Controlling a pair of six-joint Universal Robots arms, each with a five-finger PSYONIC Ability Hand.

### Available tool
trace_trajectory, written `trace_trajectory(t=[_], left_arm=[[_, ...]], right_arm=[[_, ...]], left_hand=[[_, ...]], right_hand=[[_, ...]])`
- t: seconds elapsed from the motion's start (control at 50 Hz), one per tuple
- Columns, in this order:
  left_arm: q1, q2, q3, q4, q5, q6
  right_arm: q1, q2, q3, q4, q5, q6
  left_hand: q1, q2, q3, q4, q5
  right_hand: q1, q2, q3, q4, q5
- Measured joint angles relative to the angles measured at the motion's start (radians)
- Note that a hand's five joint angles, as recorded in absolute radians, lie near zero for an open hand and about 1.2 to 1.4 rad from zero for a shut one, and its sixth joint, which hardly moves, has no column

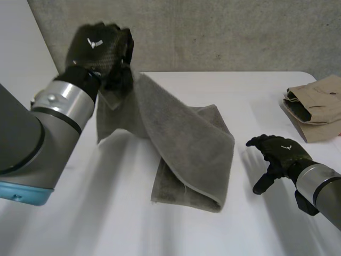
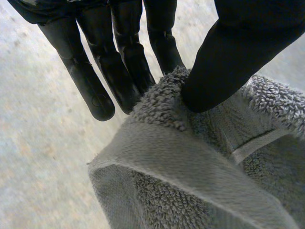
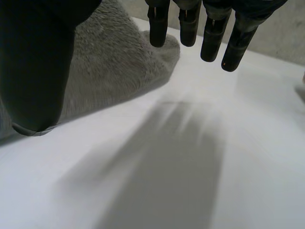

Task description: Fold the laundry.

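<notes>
A grey towel (image 1: 186, 144) lies partly folded in the middle of the white table (image 1: 106, 213), one corner lifted high at the back left. My left hand (image 1: 101, 48) is raised above the table and pinches that lifted corner. In the left wrist view the thumb (image 2: 228, 62) presses the towel's corner (image 2: 167, 105) against the fingers (image 2: 119, 62). My right hand (image 1: 277, 157) hovers just over the table to the right of the towel, fingers straight and spread, holding nothing. In the right wrist view its fingers (image 3: 209, 33) point past the towel's edge (image 3: 119, 71).
A folded tan garment (image 1: 317, 106) rests at the table's back right, beyond my right hand. A grey wall runs behind the table's far edge.
</notes>
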Motion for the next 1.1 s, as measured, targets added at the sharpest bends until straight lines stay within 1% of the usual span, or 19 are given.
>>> trace_trajectory(t=[0.08,0.2,0.3,0.38,0.44,0.5,0.58,0.66,0.68,0.7,0.78,0.82,0.84,0.88,0.9,0.96,1.04,1.08,1.1], left_arm=[[0.000,0.028,0.020,-0.001,0.000,0.000],[-0.001,0.034,0.023,-0.001,0.000,0.000],[0.000,0.033,0.018,-0.002,0.000,0.000],[0.000,0.032,0.017,-0.002,0.001,0.000],[0.001,0.032,0.017,-0.002,0.001,0.000],[0.002,0.032,0.017,-0.002,0.001,0.000],[0.003,0.032,0.018,-0.001,0.001,0.000],[0.005,0.032,0.019,-0.001,0.001,-0.001],[0.006,0.032,0.019,-0.001,0.001,-0.001],[0.007,0.032,0.019,-0.001,0.001,-0.001],[0.009,0.032,0.019,-0.001,0.001,-0.001],[0.010,0.032,0.019,-0.001,0.002,-0.001],[0.010,0.032,0.019,-0.001,0.002,-0.002],[0.010,0.032,0.019,-0.001,0.002,-0.002],[0.010,0.032,0.018,-0.001,0.002,-0.002],[0.010,0.032,0.018,-0.001,0.002,-0.002],[0.009,0.032,0.017,0.000,0.002,-0.003],[0.009,0.032,0.017,-0.001,0.002,-0.004],[0.009,0.033,0.017,-0.001,0.002,-0.005]], right_arm=[[0.008,0.005,-0.001,0.051,-0.007,0.048],[0.056,0.013,0.001,0.073,-0.023,0.081],[0.138,0.045,-0.021,0.071,-0.042,0.116],[0.215,0.089,-0.061,0.063,-0.039,0.133],[0.269,0.122,-0.093,0.049,-0.026,0.138],[0.322,0.163,-0.126,0.023,0.006,0.136],[0.379,0.216,-0.166,-0.016,0.072,0.126],[0.407,0.253,-0.189,-0.035,0.117,0.116],[0.414,0.268,-0.199,-0.042,0.131,0.111],[0.420,0.281,-0.206,-0.047,0.143,0.106],[0.427,0.313,-0.221,-0.061,0.164,0.088],[0.429,0.328,-0.228,-0.076,0.172,0.073],[0.429,0.333,-0.229,-0.085,0.173,0.066],[0.429,0.338,-0.231,-0.101,0.174,0.057],[0.429,0.340,-0.231,-0.107,0.173,0.055],[0.429,0.342,-0.233,-0.118,0.173,0.051],[0.429,0.347,-0.239,-0.136,0.171,0.048],[0.428,0.346,-0.243,-0.141,0.170,0.049],[0.428,0.345,-0.244,-0.142,0.169,0.050]], left_hand=[[0.000,0.001,0.003,0.000,0.000],[0.000,0.001,0.003,0.000,0.000],[0.000,0.001,0.004,0.000,0.000],[0.000,0.002,0.004,0.000,0.000],[0.000,0.002,0.004,0.000,0.000],[0.000,0.002,0.004,0.000,0.000],[0.000,0.002,0.004,0.001,0.000],[0.000,0.002,0.005,0.004,0.000],[0.000,0.002,0.005,0.004,0.000],[0.000,0.002,0.005,0.004,0.000],[0.000,0.002,0.005,0.004,0.000],[0.000,0.002,0.005,0.004,0.000],[0.000,0.002,0.005,0.004,0.000],[0.000,0.002,0.005,0.004,0.000],[0.000,0.002,0.005,0.004,0.000],[0.000,0.002,0.005,0.004,0.000],[0.000,0.002,0.005,0.004,0.000],[0.000,0.002,0.005,0.004,0.000],[0.000,0.002,0.005,0.004,0.000]], right_hand=[[0.000,0.000,0.000,0.000,0.000],[0.000,0.000,0.000,0.000,0.000],[0.000,0.000,0.000,0.000,0.000],[0.000,0.000,0.000,0.000,0.000],[0.000,0.000,0.000,0.000,0.000],[0.000,0.002,0.003,0.000,0.000],[0.004,0.019,0.028,0.002,0.015],[0.031,0.065,0.066,0.032,0.050],[0.121,0.152,0.160,0.138,0.124],[0.151,0.189,0.197,0.172,0.153],[0.176,0.219,0.227,0.206,0.180],[0.220,0.273,0.278,0.260,0.229],[0.330,0.407,0.403,0.380,0.348],[0.330,0.407,0.403,0.380,0.348],[0.408,0.506,0.505,0.484,0.443],[0.415,0.512,0.514,0.494,0.452],[0.664,0.801,0.802,0.785,0.743],[0.756,0.908,0.910,0.895,0.853],[0.756,0.908,0.910,0.895,0.853]])
